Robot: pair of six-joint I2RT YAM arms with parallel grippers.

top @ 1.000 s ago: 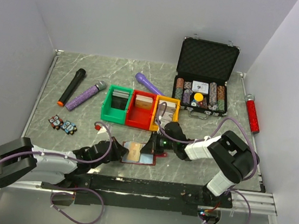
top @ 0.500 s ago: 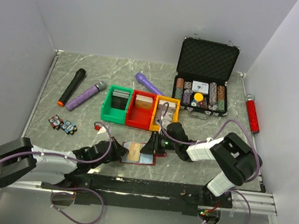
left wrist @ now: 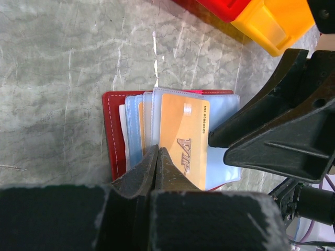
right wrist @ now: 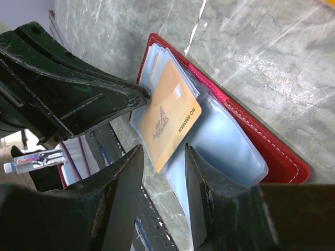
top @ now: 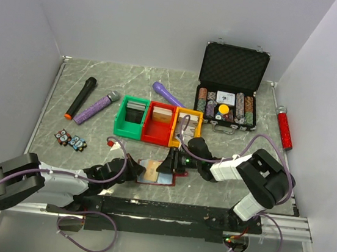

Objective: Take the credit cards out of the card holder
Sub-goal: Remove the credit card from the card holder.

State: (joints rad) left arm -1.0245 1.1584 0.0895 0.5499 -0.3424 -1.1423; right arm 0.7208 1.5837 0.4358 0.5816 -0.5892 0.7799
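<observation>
grey marbled surface (top: 92,147) between plain white walls (top: 169,21) carries all the things. the card holder (left wrist: 116,136) lies open and flat at the near middle of it, between the two arms, with the dark-red cover down and the pale blue sleeves (left wrist: 225,157) fanned out on top. an orange card (left wrist: 183,136) printed with "vip" lies over the sleeves; i cannot tell if it sits inside one of them or loose on them. the left end effector (left wrist: 157,154) comes in from the left side with its jaws pressed together. its tip is on the edge of the sleeves, just beside the card, and it is not clear whether a sleeve is pinched there. the right end effector (right wrist: 163,157) comes in from the right side with its jaws partly apart, and it has hold of nothing. in the right wrist view one end of the card shows in the gap between its fingers (right wrist: 125,193), and in the left wrist view one finger tip reaches the edge of the card. just behind the holder stand a green bin (top: 130,119), a red bin (top: 159,124) and a yellow bin (top: 187,127) in a row, touching each other. farther back on the right a black case (top: 232,66) of chips stands open. two microphones (top: 81,98) lie at the back left, well apart from the holder.
</observation>
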